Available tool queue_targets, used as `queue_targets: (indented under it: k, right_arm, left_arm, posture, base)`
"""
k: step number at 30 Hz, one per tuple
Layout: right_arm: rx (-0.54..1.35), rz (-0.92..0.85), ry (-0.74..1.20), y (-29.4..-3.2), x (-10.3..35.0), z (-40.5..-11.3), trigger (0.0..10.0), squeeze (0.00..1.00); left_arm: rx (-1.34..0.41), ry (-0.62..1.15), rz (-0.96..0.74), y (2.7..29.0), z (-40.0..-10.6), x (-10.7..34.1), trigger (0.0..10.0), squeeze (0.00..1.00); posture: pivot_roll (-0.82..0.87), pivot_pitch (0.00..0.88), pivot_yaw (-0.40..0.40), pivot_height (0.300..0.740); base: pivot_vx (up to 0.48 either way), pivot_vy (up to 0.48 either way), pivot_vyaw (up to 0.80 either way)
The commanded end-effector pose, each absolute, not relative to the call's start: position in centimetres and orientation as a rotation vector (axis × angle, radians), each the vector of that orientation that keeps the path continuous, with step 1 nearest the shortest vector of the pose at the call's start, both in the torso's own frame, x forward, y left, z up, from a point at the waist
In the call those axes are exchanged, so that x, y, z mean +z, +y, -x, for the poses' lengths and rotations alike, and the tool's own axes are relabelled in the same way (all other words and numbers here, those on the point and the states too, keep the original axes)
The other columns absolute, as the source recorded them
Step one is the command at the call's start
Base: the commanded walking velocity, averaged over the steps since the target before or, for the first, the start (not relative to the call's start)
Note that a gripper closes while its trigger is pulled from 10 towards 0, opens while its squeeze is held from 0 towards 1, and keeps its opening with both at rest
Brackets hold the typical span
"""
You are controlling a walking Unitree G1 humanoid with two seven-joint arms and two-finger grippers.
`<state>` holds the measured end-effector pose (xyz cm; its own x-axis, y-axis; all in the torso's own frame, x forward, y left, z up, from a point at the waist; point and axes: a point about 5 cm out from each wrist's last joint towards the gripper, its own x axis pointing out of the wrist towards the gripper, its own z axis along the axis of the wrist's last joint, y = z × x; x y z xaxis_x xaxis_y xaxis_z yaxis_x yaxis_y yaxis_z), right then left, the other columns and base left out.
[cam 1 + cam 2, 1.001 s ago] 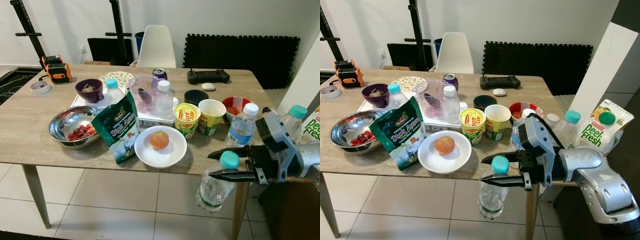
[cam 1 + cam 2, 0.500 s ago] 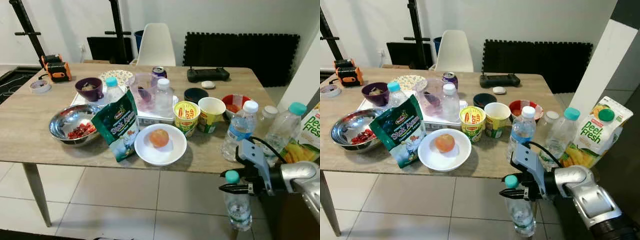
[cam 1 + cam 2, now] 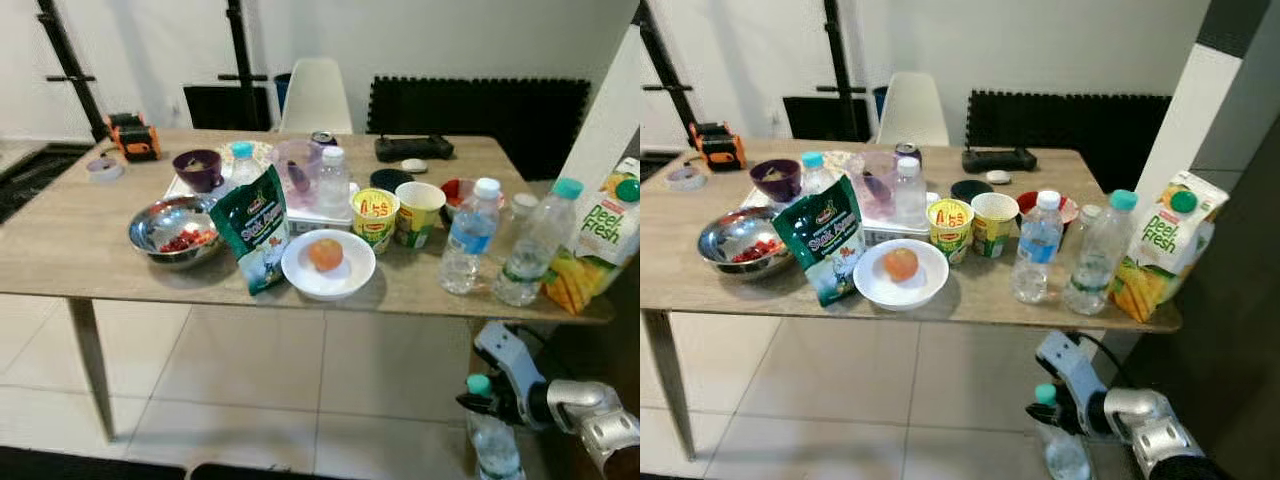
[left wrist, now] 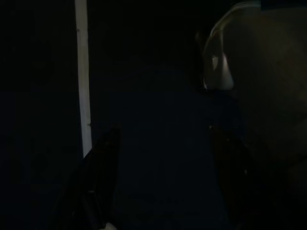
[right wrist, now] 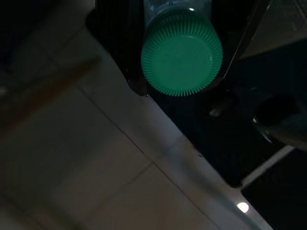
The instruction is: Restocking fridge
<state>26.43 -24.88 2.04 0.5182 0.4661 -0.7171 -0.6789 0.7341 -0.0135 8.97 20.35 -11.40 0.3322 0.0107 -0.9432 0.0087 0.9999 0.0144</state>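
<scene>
Right wrist view gives me the green cap end-on, my black fingers [image 5: 136,72] pinched on the neck just under it. From the head camera I see my right gripper [image 3: 480,403] holding the water bottle [image 3: 493,446] below the table [image 3: 80,250] edge, beyond its near right corner, over the tiled floor [image 3: 250,380]. The bottle hangs upright, long axis vertical, cap up. My left gripper [image 4: 158,191] sits in the dark with its fingers spread apart.
</scene>
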Motion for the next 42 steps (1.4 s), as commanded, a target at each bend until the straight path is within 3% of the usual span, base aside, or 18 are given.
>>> queue_targets:
  k: [1,26,36,42]
  right_arm:
    - [0.659,0.324,0.767,-25.2,1.5,-26.2,10.0,0.0]
    - [0.201,0.251,0.929,-26.1,-5.2,-20.3,10.0,0.0]
    - [0.105,0.225,1.014,-26.1,-6.9,-17.5,10.0,0.0]
    - [0.088,0.212,1.02,-25.8,-7.1,-17.4,10.0,0.0]
  left_arm:
    - [-0.021,1.243,-0.024,19.9,-8.9,-11.5,10.0,0.0]
    - [-0.031,1.239,-0.029,20.1,-9.2,-11.4,10.0,0.0]
    - [-0.031,1.243,-0.021,19.9,-9.1,-11.4,10.0,0.0]
    - [-0.034,1.243,-0.018,19.8,-9.0,-11.5,10.0,0.0]
  posture:
    - [-0.06,0.0,-0.016,0.74]
    - [-0.06,0.0,-0.005,0.74]
    - [-0.07,0.0,-0.005,0.74]
    - [-0.07,0.0,-0.005,0.74]
  base:
    - [-0.259,0.0,0.0]
    - [-0.261,0.0,0.0]
    - [-0.258,0.0,0.0]
    - [-0.257,0.0,0.0]
